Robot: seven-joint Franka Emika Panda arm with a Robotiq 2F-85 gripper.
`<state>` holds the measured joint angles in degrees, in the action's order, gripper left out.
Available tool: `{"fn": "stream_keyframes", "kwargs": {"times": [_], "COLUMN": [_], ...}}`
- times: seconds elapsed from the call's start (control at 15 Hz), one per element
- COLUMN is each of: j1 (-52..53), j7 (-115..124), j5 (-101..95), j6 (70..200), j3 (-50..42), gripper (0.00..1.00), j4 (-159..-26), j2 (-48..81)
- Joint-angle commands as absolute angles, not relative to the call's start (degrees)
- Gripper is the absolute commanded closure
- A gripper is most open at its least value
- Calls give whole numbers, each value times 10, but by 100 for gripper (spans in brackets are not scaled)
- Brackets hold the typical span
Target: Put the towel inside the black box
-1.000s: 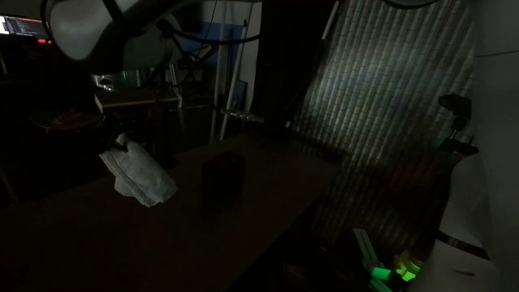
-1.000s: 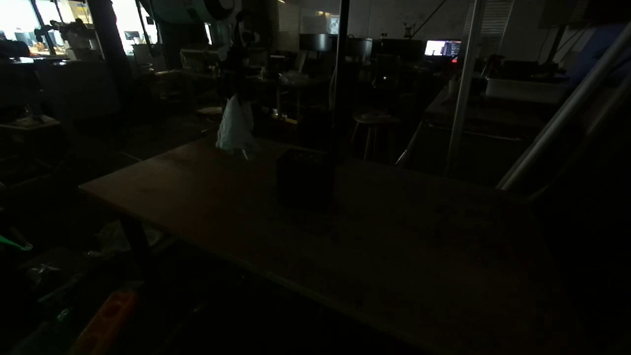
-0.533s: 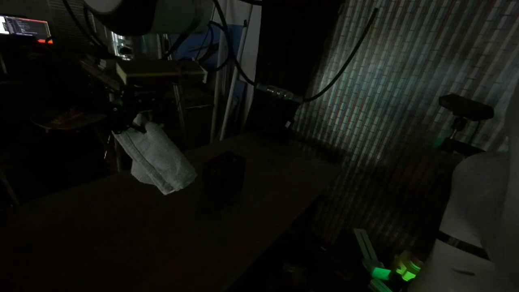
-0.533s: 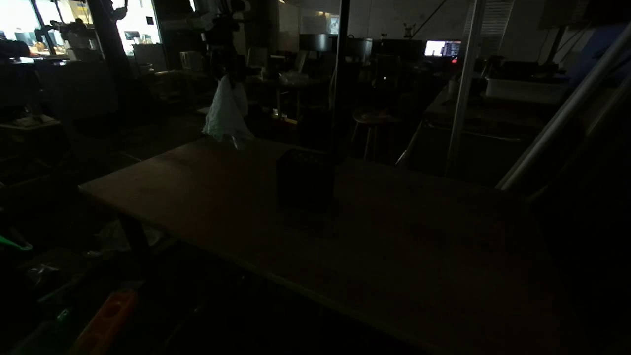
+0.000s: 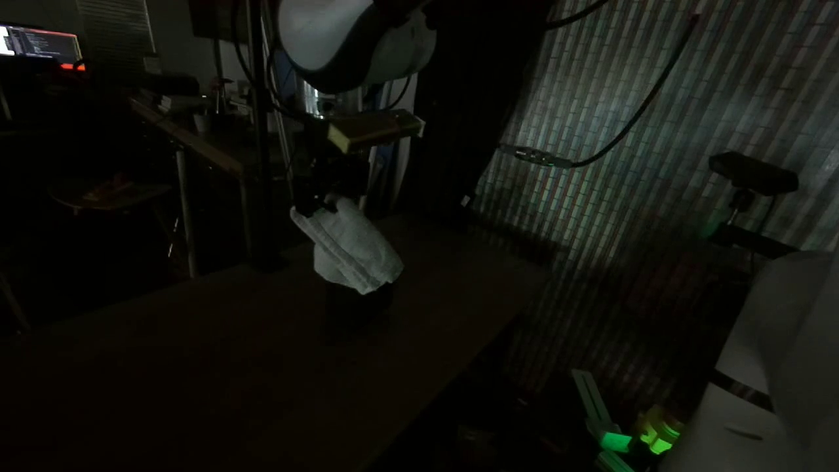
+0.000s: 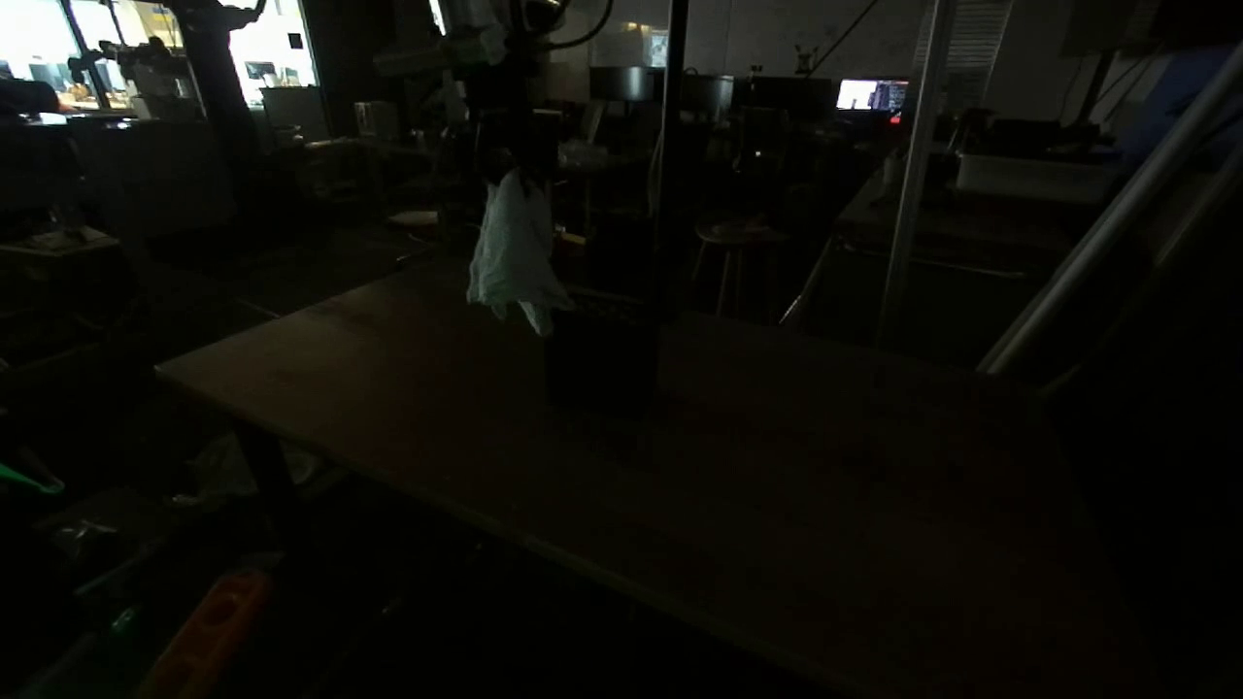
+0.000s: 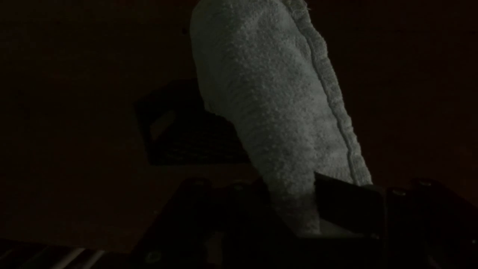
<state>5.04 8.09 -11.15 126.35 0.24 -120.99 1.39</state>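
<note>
Over the dark desk [image 6: 330,364], your jaws are clenched on one end of the pale towel [image 5: 357,246], and the rest of the cloth hangs down from them. The wrist view shows you the pinch at the bottom of the picture, with a stitched hem running up the right edge of the cloth. On the desk stands the black box [image 6: 602,359], so dark that its sides nearly merge with what is around it.

You have the towel outside the box, near its top. In an exterior view, the cloth hides the upper part of the box [image 5: 357,314] from you; whether the two touch, you cannot tell. Your wrist view catches part of the box to the picture's left of the towel, with a slot through one wall.

The light is poor. Beyond the desk you can make out a lit screen [image 6: 872,94] and a stool [image 6: 740,234], and low in the same exterior view, an orange thing [image 6: 209,621] with holes.
</note>
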Motion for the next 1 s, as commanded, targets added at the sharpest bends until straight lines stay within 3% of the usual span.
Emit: {"fn": "stream_keyframes", "kwargs": {"times": [0.0,0.93], "j1": [14,-37], "j7": [5,-117], "j5": [-129,-95], "j6": [1308,1482], "j3": [-12,-21], "gripper": [89,88], "j4": [-1240,-1226], "j2": [-8,107]}}
